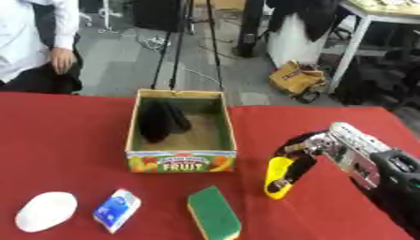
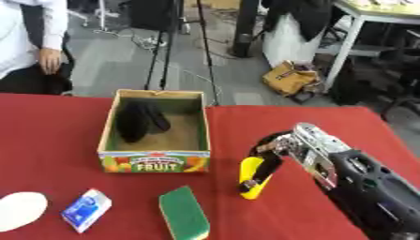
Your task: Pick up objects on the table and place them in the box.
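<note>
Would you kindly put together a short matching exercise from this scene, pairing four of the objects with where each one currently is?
Things:
1. dark object
2. yellow object
3. green sponge
4. white oval object

Places:
A. on the cloth near the table's front left corner
B. inside the fruit box
C. between the right hand's open fingers
D. on the cloth just in front of the box

Pairs: 1-B, 2-C, 3-D, 4-A

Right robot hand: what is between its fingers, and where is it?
The right robot hand has a yellow object between its open fingers, on the cloth.
</note>
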